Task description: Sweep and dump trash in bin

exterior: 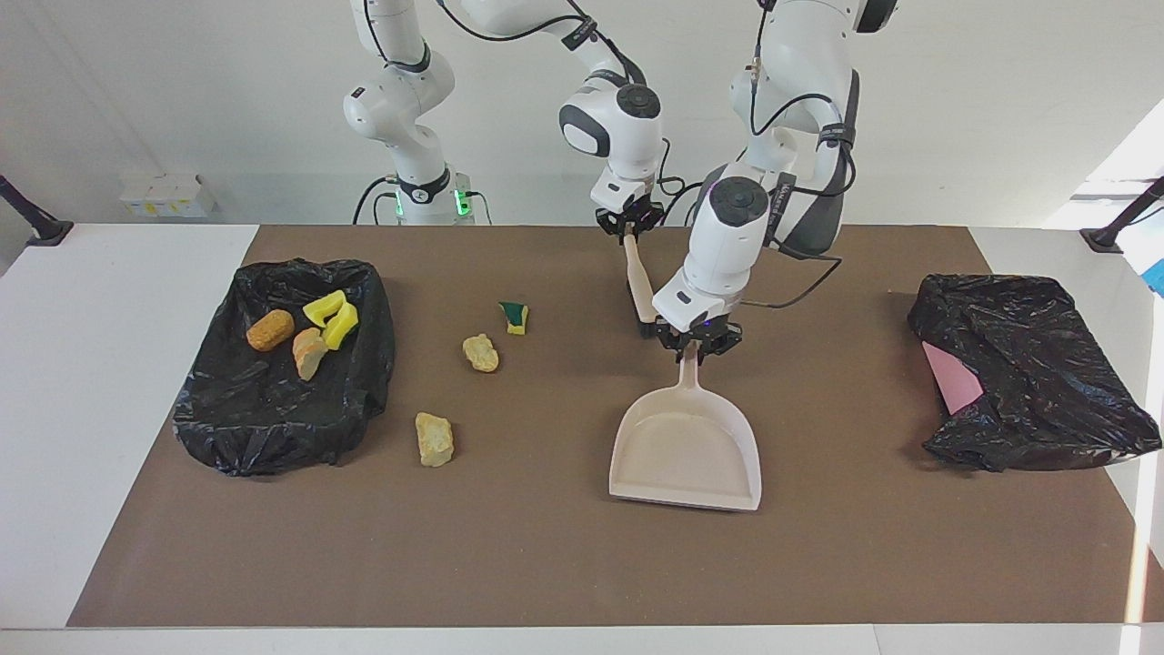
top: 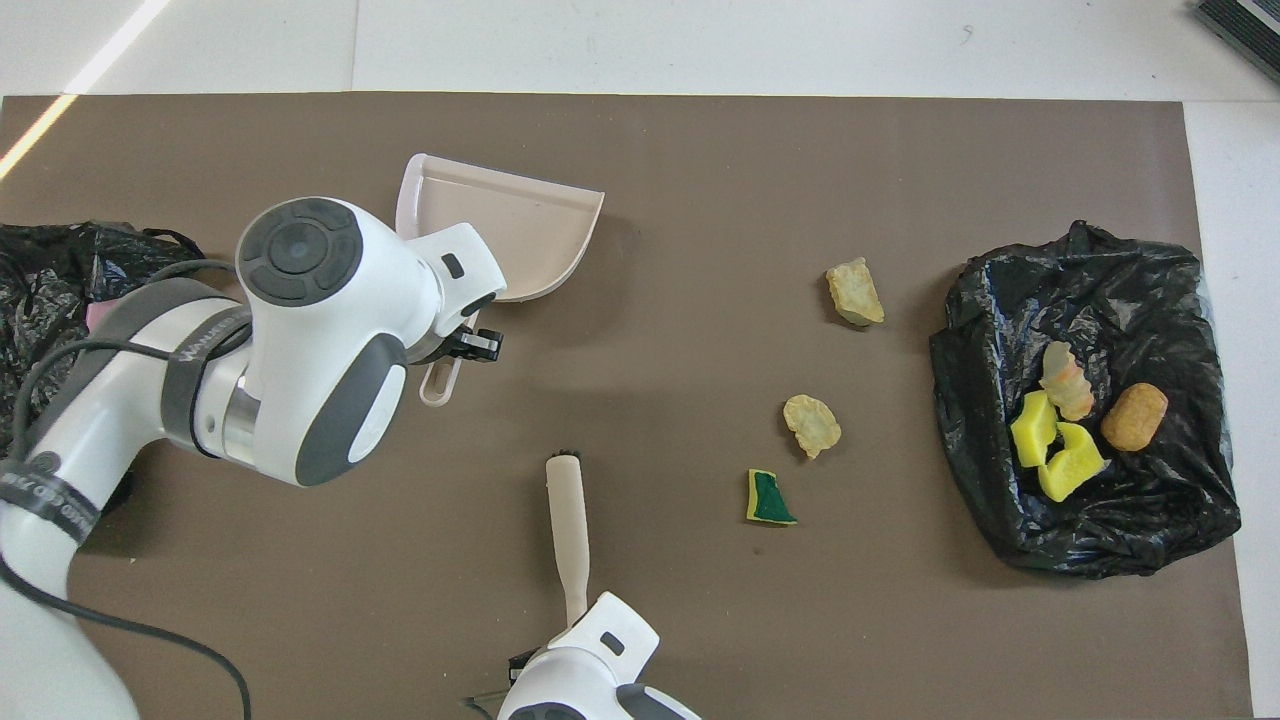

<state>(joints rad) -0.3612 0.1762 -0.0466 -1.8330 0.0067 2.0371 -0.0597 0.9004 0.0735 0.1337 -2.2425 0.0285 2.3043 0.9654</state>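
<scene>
A white surface (exterior: 109, 382) carries a brown mat (exterior: 564, 564). A plain white wall (exterior: 182, 100) rises past it, with what may be small white boxes (exterior: 164, 196) at its foot. Bright light (exterior: 1128, 155) enters at one end.

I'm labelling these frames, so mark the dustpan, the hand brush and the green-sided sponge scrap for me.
dustpan (exterior: 684, 452): facing view, on the bare pan floor.
hand brush (top: 568, 530): overhead view, midway along its handle.
green-sided sponge scrap (top: 770, 498): overhead view, on its green face.

Two high cameras, facing oppositely, share the brown table (exterior: 818, 564).
</scene>
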